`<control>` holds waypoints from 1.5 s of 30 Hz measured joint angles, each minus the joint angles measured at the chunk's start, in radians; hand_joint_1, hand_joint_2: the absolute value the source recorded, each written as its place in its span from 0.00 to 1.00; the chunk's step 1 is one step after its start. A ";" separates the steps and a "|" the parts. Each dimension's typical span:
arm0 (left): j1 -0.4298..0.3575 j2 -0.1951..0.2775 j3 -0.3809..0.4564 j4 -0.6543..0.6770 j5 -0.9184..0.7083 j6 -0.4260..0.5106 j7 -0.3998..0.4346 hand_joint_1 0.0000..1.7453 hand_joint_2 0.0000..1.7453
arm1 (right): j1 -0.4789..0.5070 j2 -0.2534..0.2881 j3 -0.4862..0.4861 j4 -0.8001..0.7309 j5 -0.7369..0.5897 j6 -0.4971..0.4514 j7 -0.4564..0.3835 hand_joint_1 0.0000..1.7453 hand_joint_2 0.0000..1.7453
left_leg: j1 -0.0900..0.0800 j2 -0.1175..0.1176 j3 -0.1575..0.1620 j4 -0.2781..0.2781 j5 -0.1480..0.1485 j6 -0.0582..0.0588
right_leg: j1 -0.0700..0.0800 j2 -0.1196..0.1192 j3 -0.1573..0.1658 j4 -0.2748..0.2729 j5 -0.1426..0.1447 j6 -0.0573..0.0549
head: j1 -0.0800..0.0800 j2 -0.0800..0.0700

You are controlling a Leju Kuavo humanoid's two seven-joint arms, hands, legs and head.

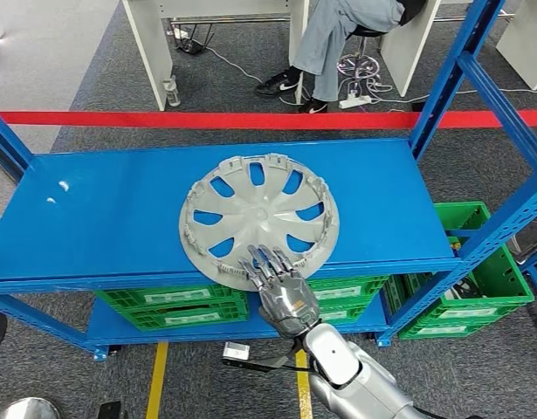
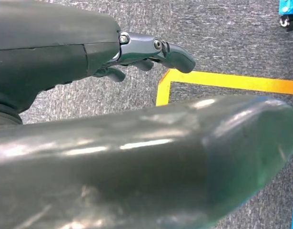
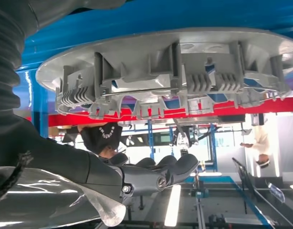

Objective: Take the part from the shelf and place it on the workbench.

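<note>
On the far left of the blue shelf, two small white marks are seen on the bare surface. Toward the middle, the part, a grey wheel cover, is laid flat on the shelf with its clipped inner face up, its near edge reaching the shelf's front lip. At that near edge the right hand is found, palm down, its fingers extended and slightly spread over the rim; nothing is gripped, and whether they touch the rim cannot be told. In the right wrist view the fingers are seen apart from the cover's ribbed rim. Below the shelf, green crates are stowed, with another green crate at the far right. Beyond the shelf, a red floor stripe and a seated person's legs are noted. In the left wrist view, the left hand is seen over grey carpet and a yellow floor line, its fingers loosely extended and holding nothing.
</note>
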 joint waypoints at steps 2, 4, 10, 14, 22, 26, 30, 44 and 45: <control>-0.002 0.000 0.000 0.000 -0.004 -0.008 0.006 0.00 0.00 | -0.006 0.000 0.000 0.005 0.009 0.008 0.009 0.00 1.00 | 0.000 0.000 0.000 0.000 0.000 0.000 | 0.000 0.000 0.000 0.000 0.000 0.000 | 0.000 0.000; -0.004 0.000 0.000 0.000 -0.012 -0.018 0.011 0.00 0.00 | -0.017 0.000 0.000 0.012 0.018 0.018 0.018 0.00 1.00 | 0.000 0.000 0.000 0.000 0.000 0.000 | 0.000 0.000 0.000 0.000 0.000 0.000 | 0.000 0.000; -0.009 0.000 -0.008 0.000 -0.036 -0.037 0.021 0.00 0.00 | -0.061 0.004 0.000 0.052 0.032 0.033 0.038 0.00 1.00 | 0.000 0.000 0.000 0.000 0.000 0.000 | 0.000 0.000 0.000 0.000 0.000 0.000 | 0.000 0.000; -0.010 0.000 -0.012 0.000 -0.041 -0.037 0.023 0.00 0.00 | -0.074 0.007 0.000 0.073 0.033 0.033 0.042 0.00 1.00 | 0.000 0.000 0.000 0.000 0.000 0.000 | 0.000 0.000 0.000 0.000 0.000 0.000 | 0.000 0.000; -0.012 0.000 -0.031 0.000 -0.059 -0.060 0.023 0.00 0.00 | -0.106 0.023 -0.013 0.123 0.015 0.049 0.046 0.00 1.00 | 0.000 0.000 0.000 0.000 0.000 0.000 | 0.000 0.000 0.000 0.000 0.000 0.000 | 0.000 0.000; -0.012 0.000 -0.033 0.000 -0.060 -0.077 0.025 0.00 0.00 | -0.123 0.032 -0.019 0.150 0.007 0.057 0.043 0.00 1.00 | 0.000 0.000 0.000 0.000 0.000 0.000 | 0.000 0.000 0.000 0.000 0.000 0.000 | 0.000 0.000; -0.012 0.000 -0.033 0.000 -0.050 -0.089 0.034 0.00 0.00 | -0.128 0.042 -0.019 0.175 0.003 0.081 0.033 0.00 1.00 | 0.000 0.000 0.000 0.000 0.000 0.000 | 0.000 0.000 0.000 0.000 0.000 0.000 | 0.000 0.000; -0.011 0.000 -0.033 0.000 -0.039 -0.094 0.032 0.00 0.00 | -0.112 0.050 -0.019 0.205 -0.024 0.128 0.021 0.04 1.00 | 0.000 0.000 0.000 0.000 0.000 0.000 | 0.000 0.000 0.000 0.000 0.000 0.000 | 0.000 0.000; -0.011 0.001 -0.033 0.000 -0.038 -0.097 0.027 0.00 0.00 | -0.110 0.050 -0.019 0.206 -0.024 0.129 0.021 0.23 1.00 | 0.000 0.000 0.000 0.000 0.000 0.000 | 0.000 0.000 0.000 0.000 0.000 0.000 | 0.000 0.000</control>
